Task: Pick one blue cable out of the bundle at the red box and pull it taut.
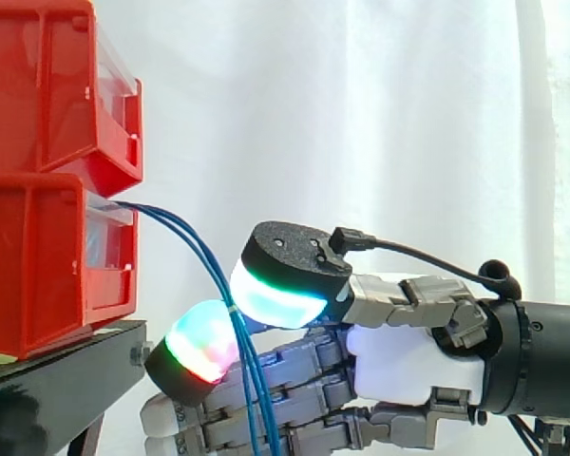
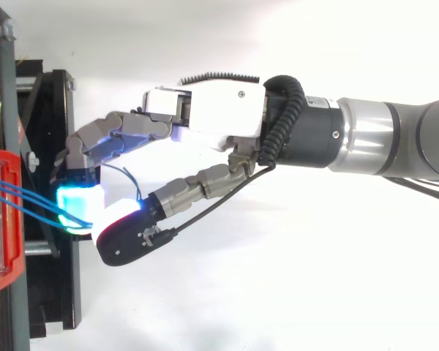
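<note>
Fig.: grasp step. The hand (image 2: pixel 205 110) is curled, thumb & finger pads (image 1: pixel 275 294) pinched together on the blue cables (image 1: pixel 185 233), which leave the lower bin (image 1: pixel 38 266) and droop slack. Can't tell whether one strand or several is caught. Next, prob.: draw straight back from the bin till the slack goes. Room is open behind & above the hand, but the stand (image 1: pixel 57 370) edge sits just beside the lower pad, so don't dip.

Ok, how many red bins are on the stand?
2. The upper bin sits stacked on the lower bin, which rests on the black stand at the side view's left. The blue cables come out of the lower one. More may lie beyond the frame.
</note>
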### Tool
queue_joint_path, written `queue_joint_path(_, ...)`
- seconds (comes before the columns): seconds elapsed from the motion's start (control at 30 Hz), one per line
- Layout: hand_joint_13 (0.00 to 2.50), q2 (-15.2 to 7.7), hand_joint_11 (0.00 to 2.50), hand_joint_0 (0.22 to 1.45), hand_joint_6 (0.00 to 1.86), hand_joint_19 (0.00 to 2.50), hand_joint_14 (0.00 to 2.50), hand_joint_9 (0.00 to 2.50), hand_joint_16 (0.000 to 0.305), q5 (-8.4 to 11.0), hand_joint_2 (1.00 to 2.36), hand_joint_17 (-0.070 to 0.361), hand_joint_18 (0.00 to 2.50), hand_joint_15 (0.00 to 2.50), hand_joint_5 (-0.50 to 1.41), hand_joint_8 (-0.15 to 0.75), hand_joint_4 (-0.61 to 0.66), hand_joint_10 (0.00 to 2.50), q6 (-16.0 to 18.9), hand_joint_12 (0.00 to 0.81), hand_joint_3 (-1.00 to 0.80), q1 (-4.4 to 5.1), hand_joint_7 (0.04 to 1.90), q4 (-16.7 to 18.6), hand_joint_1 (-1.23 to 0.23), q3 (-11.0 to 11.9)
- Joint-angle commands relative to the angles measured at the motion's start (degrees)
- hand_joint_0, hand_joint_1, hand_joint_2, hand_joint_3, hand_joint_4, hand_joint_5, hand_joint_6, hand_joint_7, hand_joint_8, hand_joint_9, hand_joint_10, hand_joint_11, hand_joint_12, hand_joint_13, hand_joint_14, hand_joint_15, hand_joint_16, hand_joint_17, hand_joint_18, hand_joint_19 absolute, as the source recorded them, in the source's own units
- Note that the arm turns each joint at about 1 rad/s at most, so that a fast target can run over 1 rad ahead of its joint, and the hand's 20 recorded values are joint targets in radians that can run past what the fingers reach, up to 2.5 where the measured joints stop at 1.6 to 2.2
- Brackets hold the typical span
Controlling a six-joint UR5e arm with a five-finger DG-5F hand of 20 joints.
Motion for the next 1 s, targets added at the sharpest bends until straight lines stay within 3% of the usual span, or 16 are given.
queue_joint_path(0.0, 0.39, 0.02, 0.22, 0.58, 0.73, 0.22, 0.01, 0.51, 0.052, 0.0, 1.01, 0.117, 0.29, 0.14, -0.16, 0.309, 0.19, 0.01, -0.06, 0.319, -0.32, -0.01, 1.02, -0.15, -0.73, -0.01)
queue_joint_path(0.27, 0.39, 0.02, 0.22, 0.5, 0.6, 0.23, 0.01, 0.51, 0.056, 0.09, 1.0, 0.126, 0.29, 0.15, -0.14, 0.324, 0.21, 0.01, -0.58, 0.335, -0.5, 0.43, 1.17, -0.23, -0.68, -0.01)
queue_joint_path(0.5, 0.39, 0.02, 0.22, 0.5, 0.59, 0.23, 0.01, 0.51, 0.056, 1.49, 1.0, 0.126, 0.29, 0.15, -0.13, 0.326, 0.21, 0.01, -1.64, 0.337, -0.5, 1.22, 1.19, 0.65, -0.68, -0.01)
queue_joint_path(0.97, 0.4, 0.02, 0.23, 0.56, 0.72, 0.23, 0.01, 0.52, 0.053, 1.58, 1.01, 0.118, 0.3, 0.15, -0.16, 0.316, 0.18, 0.01, -1.64, 0.321, -0.35, 1.31, 1.06, 0.65, -0.72, -0.01)
